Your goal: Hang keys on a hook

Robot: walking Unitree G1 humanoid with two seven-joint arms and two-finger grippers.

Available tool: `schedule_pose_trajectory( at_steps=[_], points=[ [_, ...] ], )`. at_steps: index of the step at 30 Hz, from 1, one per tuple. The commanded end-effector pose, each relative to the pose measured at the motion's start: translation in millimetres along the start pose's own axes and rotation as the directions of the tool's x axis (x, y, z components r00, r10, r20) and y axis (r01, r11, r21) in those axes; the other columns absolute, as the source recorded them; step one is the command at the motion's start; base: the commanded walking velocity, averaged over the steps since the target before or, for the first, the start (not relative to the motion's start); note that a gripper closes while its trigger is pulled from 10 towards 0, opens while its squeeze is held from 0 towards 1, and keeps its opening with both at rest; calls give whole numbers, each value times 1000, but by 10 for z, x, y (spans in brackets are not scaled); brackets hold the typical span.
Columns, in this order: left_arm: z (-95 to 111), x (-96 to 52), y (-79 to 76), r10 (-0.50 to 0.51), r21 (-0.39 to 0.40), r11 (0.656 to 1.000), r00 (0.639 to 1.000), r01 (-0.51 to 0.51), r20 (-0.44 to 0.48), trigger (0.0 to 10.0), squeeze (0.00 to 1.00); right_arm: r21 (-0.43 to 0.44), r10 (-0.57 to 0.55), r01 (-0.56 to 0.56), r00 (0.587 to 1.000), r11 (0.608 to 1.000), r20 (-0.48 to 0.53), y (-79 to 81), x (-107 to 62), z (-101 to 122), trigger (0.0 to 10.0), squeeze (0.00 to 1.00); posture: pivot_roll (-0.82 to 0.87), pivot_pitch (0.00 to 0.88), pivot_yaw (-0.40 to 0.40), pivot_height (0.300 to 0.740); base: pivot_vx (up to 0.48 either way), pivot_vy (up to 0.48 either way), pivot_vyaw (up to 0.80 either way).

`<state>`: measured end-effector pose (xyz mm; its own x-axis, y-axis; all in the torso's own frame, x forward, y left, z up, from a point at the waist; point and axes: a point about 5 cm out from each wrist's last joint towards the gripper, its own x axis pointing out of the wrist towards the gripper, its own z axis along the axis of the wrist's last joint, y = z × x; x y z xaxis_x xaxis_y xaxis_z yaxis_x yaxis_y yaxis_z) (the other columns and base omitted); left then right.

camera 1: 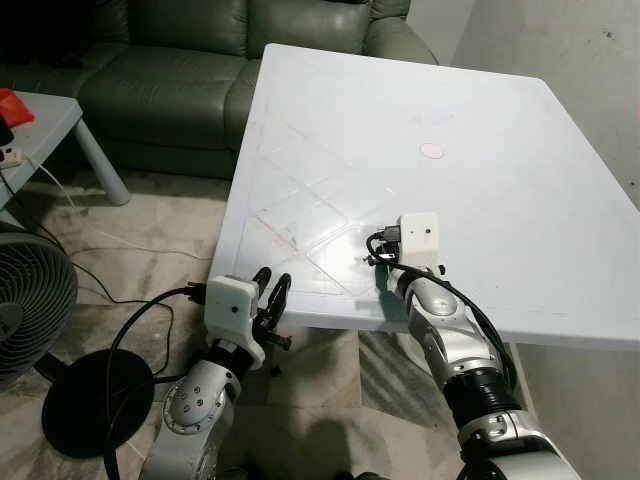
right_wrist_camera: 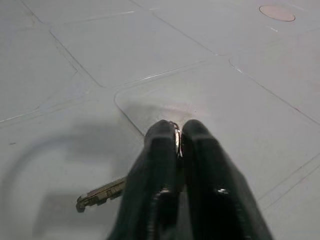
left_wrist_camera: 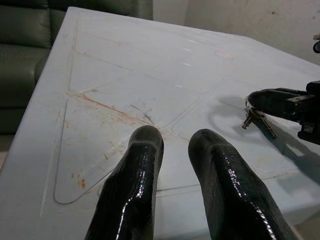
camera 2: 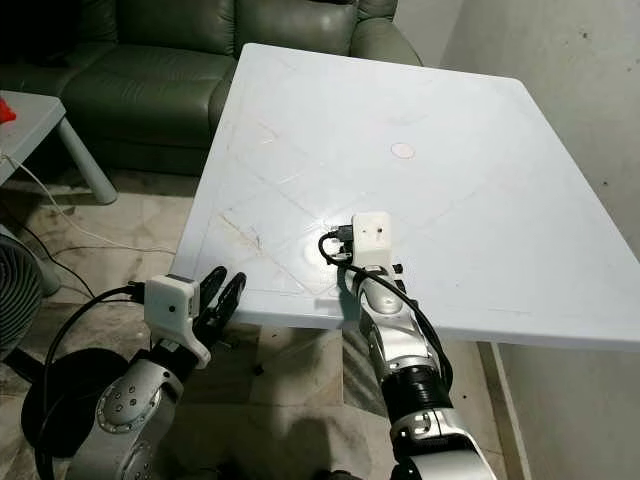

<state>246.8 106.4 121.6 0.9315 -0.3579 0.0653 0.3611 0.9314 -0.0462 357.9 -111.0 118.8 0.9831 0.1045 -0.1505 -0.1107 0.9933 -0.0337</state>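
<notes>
A small bunch of brass keys (left_wrist_camera: 258, 120) hangs just above the white table (camera 1: 480, 130), near its front edge. My right gripper (right_wrist_camera: 178, 135) is shut on the key ring, and one key (right_wrist_camera: 101, 193) sticks out sideways below the fingers. The right wrist (camera 1: 418, 236) hovers over the table's front middle. My left gripper (camera 1: 272, 288) is held just above the table's front left corner, with its two black fingers (left_wrist_camera: 142, 160) slightly apart and nothing between them.
A dark green sofa (camera 1: 190, 70) stands behind the table at the left. A grey side table (camera 1: 45, 125), a floor fan (camera 1: 30, 300) and loose cables (camera 1: 130, 330) lie on the tiled floor at the left. A small pink disc (camera 1: 431, 151) sits mid-table. A wall (camera 1: 560, 50) runs along the right.
</notes>
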Motion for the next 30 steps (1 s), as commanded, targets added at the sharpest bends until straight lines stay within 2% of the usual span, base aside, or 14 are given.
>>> schedule_pose_trajectory(
  at_steps=[1, 2, 13, 23, 24, 25, 26, 30],
  points=[
    [16, -12, -27, -2, -4, 1000, 1000, 2, 0, 10000, 0, -25, -2, 1, 1000, 1000, -5, -23, 6, -6, 7333, 0, 40, 159, -107, 740, 0, 0, 0],
    [16, -12, -26, 0, -4, 1000, 1000, 0, 0, 10000, 0, -34, 3, -3, 1000, 999, -6, -23, 4, -8, 10000, 0, 40, 159, -107, 740, 0, 0, 0],
    [24, -5, -15, 6, -4, 1000, 1000, -6, 1, 10000, 0, -84, 56, -59, 998, 995, -35, -11, -1, -29, 10000, 0, 37, 168, -108, 740, 0, 0, 0],
    [26, 9, -13, 8, -5, 1000, 1000, -8, 1, 10000, 0, -98, 15, -18, 999, 995, -32, -74, 3, -30, 9882, 0, 31, 172, -107, 740, 0, 0, 0],
    [26, 11, -13, 9, -7, 1000, 1000, -9, 1, 10000, 0, -85, 4, -8, 999, 996, -42, -87, 7, -41, 4078, 0, 31, 172, -107, 740, 0, 0, 0],
    [26, 11, -13, 9, -7, 1000, 1000, -9, 1, 10000, 0, -85, 4, -8, 999, 996, -42, -87, 7, -41, 4078, 0, 31, 172, -107, 740, 0, 0, 0],
    [27, 13, -13, 9, -7, 1000, 1000, -9, 1, 10000, 0, -87, -11, 8, 999, 996, -38, -100, 10, -38, 0, 0, 30, 172, -106, 740, 0, 0, 0],
    [28, 20, -6, 11, -8, 1000, 1000, -11, 1, 10000, 0, -91, -35, 33, 999, 995, -22, -126, 17, -18, 0, 0, 28, 171, -106, 740, 0, 0, 0]
  ],
)
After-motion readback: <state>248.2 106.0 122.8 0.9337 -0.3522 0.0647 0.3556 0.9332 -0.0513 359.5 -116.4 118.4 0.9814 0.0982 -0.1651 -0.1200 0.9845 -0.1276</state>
